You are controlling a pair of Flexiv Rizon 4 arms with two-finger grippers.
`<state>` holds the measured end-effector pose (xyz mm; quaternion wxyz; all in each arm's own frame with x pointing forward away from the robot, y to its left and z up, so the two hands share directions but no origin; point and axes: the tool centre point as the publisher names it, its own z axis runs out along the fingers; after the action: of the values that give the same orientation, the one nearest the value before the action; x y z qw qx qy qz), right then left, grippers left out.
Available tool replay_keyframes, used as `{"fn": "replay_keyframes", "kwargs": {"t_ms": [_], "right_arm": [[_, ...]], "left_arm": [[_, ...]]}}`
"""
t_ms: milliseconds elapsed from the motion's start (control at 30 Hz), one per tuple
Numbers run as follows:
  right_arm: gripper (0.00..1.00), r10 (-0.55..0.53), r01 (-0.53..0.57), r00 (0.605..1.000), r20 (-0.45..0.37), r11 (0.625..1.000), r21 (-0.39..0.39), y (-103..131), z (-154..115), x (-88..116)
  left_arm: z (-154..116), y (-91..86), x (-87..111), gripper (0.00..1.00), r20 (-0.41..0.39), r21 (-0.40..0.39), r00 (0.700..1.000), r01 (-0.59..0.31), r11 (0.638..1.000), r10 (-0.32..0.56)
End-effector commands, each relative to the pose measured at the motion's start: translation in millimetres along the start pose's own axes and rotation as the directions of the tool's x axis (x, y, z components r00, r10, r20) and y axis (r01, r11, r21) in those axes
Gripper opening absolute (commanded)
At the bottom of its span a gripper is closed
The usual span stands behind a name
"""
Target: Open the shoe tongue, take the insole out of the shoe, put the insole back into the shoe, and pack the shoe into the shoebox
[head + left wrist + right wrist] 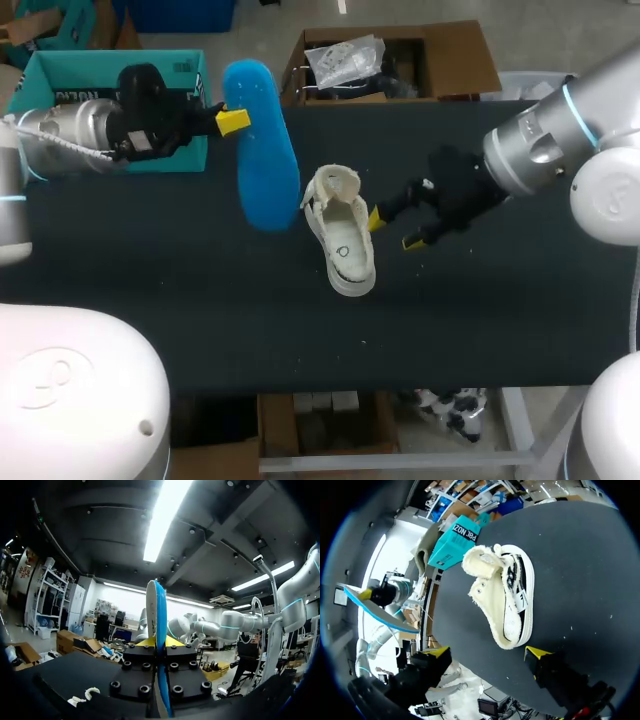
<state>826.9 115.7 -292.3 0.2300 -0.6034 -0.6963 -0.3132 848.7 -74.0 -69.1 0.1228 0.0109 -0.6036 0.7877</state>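
A cream shoe lies on the black table near its middle, its tongue pulled up; in the right wrist view the shoe lies ahead of the fingers. My left gripper is shut on the blue insole and holds it in the air to the left of the shoe. The insole shows edge-on between the left fingers. My right gripper stands open just right of the shoe, one yellow tip close to the shoe's side. From the right wrist, the insole shows far off beyond the table.
A teal shoebox stands at the table's back left, behind my left arm; the shoebox also shows beyond the shoe. A brown cardboard box with a plastic bag sits past the back edge.
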Motion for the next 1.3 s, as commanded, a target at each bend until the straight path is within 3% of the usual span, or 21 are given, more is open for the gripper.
{"fn": "replay_keyframes", "kwargs": {"t_ms": [33,200,367,767,900,1000,1067,1100,1133,1200,1233,1300], "right_arm": [[1.0,0.12,-0.119,0.993,-0.02,0.992,0.044,7.3,2.4,-4.5],[1.0,0.259,-0.253,0.963,-0.072,0.964,0.079,-2.8,-2.9,-1.7],[1.0,0.412,-0.399,0.904,-0.118,0.909,0.119,-16.9,-7.8,1.2],[1.0,0.412,-0.399,0.904,-0.118,0.909,0.119,-16.9,-7.8,1.2],[1.0,0.412,-0.399,0.904,-0.118,0.909,0.119,-16.9,-7.8,1.2],[1.0,0.474,-0.458,0.873,-0.114,0.877,0.142,-14.8,-10.3,7.4],[1.0,0.565,-0.543,0.812,-0.146,0.823,0.165,-15.7,-13.9,12.0],[1.0,0.639,-0.607,0.756,-0.141,0.765,0.216,-16.5,-14.8,11.9],[1.0,0.724,-0.676,0.675,-0.143,0.684,0.273,-18.3,-13.9,11.0],[1.0,0.826,-0.774,0.554,-0.108,0.558,0.299,-22.4,-15.3,12.1],[1.0,0.846,-0.802,0.531,-0.045,0.519,0.295,-25.6,-17.0,15.9],[1.0,0.846,-0.802,0.531,-0.045,0.519,0.295,-25.6,-17.0,15.9]], "left_arm": [[12.0,16.2,-3.3,0.0,0.383,0.05,0.923,0.015,0.999,-0.033],[21.2,22.4,-7.2,0.0,0.385,0.043,0.921,0.04,0.998,-0.053],[28.0,26.2,-3.8,0.0,0.363,0.032,0.929,0.069,0.997,-0.076],[40.8,36.2,4.8,0.0,0.244,0.019,0.957,0.159,0.987,-0.159],[46.4,41.3,2.6,0.0,0.227,-0.01,0.963,0.151,0.988,-0.145],[47.1,41.7,1.6,0.0,0.218,-0.025,0.968,0.135,0.991,-0.126],[47.1,41.7,1.6,0.0,0.218,-0.025,0.968,0.135,0.991,-0.126],[47.1,41.7,1.6,0.0,0.218,-0.025,0.968,0.135,0.991,-0.126],[47.1,41.7,1.6,0.0,0.218,-0.025,0.968,0.135,0.991,-0.126],[47.1,41.7,1.6,0.0,0.218,-0.025,0.968,0.135,0.991,-0.126],[47.1,41.7,1.6,0.0,0.218,-0.025,0.968,0.135,0.991,-0.126],[47.1,41.7,1.6,0.0,0.218,-0.025,0.968,0.135,0.991,-0.126]]}}
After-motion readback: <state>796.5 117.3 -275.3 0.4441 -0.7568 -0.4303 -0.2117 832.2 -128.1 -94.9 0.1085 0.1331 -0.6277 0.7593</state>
